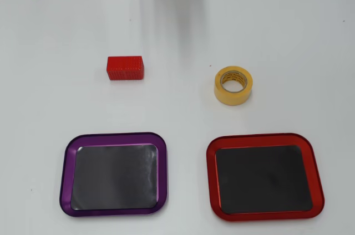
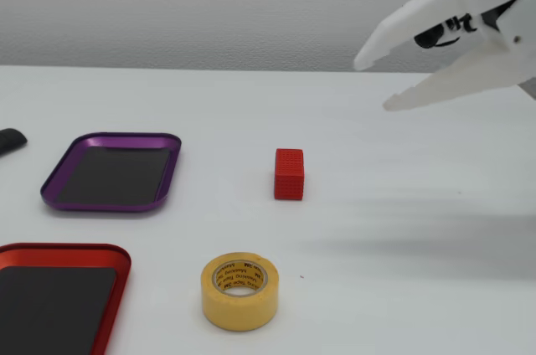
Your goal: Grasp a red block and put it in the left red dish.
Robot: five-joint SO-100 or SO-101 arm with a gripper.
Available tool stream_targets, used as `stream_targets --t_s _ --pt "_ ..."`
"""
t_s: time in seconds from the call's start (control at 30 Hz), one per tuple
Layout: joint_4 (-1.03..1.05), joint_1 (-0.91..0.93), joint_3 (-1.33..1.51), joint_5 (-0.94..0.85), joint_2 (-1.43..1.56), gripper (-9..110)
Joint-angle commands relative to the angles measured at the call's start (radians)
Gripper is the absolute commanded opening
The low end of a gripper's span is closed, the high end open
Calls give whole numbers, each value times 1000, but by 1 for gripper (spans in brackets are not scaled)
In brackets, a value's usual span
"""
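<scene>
Red block (image 1: 125,67) flat on the white tabletop (image 1: 288,35), all alone, nothing touching it. In the fixed view (image 2: 289,174), seen end-on, near the middle of the tabletop.

Landmark: the red block. In the overhead view, yellow tape roll (image 1: 233,85) off to the right of the block, well apart. Purple dish (image 1: 115,173) below the block, well apart. Red dish (image 1: 264,175) below and far right of the block, next to the purple dish but not touching it. Both dishes dark inside.

In the fixed view, white claw (image 2: 374,83) high up and to the right of the block, well apart from it, up in the air. Two long fingers spread wide, nothing between them. Tips pointing left and a bit down. In the overhead view, only a blurry grey shadow above the block, near the top edge.
</scene>
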Motion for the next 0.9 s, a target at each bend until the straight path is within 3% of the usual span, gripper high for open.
stream_targets --t_s 0.0,0.27,0.4,0.7,0.87 --pt "12 14 -187 -48 -351 19" --pt "34 232 -437 -133 -632 20" --pt "86 301 -471 -302 -742 20" --pt "78 334 -604 -370 -1011 21" --pt "80 334 -687 -370 -1134 28"
